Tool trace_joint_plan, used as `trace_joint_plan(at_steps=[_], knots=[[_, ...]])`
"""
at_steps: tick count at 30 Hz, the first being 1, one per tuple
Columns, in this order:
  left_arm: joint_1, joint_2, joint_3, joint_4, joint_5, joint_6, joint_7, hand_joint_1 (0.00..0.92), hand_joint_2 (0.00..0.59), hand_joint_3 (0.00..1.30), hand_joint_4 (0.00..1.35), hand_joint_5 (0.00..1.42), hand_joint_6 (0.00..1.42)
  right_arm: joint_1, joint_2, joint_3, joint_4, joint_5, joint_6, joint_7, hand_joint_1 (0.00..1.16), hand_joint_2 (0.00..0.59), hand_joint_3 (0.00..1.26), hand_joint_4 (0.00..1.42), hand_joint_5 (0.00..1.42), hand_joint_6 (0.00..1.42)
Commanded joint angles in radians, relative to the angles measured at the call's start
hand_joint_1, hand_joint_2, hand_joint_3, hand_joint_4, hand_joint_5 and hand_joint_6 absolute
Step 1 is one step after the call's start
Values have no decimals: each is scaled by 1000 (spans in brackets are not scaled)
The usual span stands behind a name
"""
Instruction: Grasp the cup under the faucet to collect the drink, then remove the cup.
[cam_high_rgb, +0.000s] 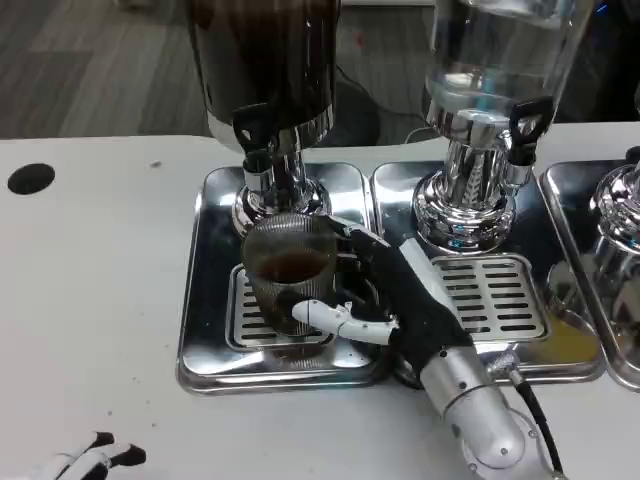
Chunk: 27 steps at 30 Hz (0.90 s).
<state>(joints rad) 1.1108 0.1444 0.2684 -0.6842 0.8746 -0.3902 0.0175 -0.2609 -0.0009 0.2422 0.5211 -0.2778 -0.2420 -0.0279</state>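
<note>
Nearest the camera, at the bottom left edge, the tips of the left hand (90, 459) show as white and black fingers held above the white worktop (90, 300) – too little of that hand is in view to tell whether it is open or closed.

From the bottom right, the silver right forearm (480, 405) reaches up and to the left. Its right hand (385, 295) wraps around the cup (288, 272), with the thumb across the near side of the cup and the other fingers (350, 240) curled behind its right side – a firm grip on the cup.

That cup is a clear ribbed glass holding a little dark drink. It is upright over the slotted grille of the left drip tray (205, 300), directly below the faucet (255, 140) of the dark drink dispenser (265, 60).

To the right stands a second dispenser (495, 60) with a clear tank, on its own chrome base with a black-handled tap (527, 125) and a second drip tray (490, 295) in front of it. At the far right edge, part of a third chrome base (615, 200) is visible, with a yellowish patch on the tray beside it.

A round black hole (30, 178) sits in the worktop at the far left.
</note>
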Motion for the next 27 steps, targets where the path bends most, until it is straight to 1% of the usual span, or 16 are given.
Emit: trace_joint_plan(at_steps=[1, 8, 18, 23, 27], knots=[[-2, 11, -5, -9, 6, 13, -18, 0, 141, 337, 188, 286, 517, 9, -8, -3, -2, 16, -14, 21, 718, 111, 105, 91, 213, 81], [-5, 14, -14, -7, 14, 24, -18, 0, 144, 337, 188, 286, 517, 9, -5, -11, -20, 50, -42, 46, 701, 103, 72, 59, 185, 81], [-2, 16, -20, 0, 19, 31, -15, 0, 145, 336, 188, 286, 517, 10, 6, -7, -38, 76, -55, 64, 680, 99, 58, 47, 183, 81], [9, 15, -14, 0, 14, 29, -9, 0, 146, 336, 188, 286, 517, -9, 28, 2, -19, 70, -58, 58, 678, 98, 58, 46, 173, 66], [24, 15, -3, 0, 5, 24, -2, 0, 149, 336, 188, 286, 517, -27, 44, 7, 4, 62, -60, 49, 681, 119, 48, 34, 158, 64]])
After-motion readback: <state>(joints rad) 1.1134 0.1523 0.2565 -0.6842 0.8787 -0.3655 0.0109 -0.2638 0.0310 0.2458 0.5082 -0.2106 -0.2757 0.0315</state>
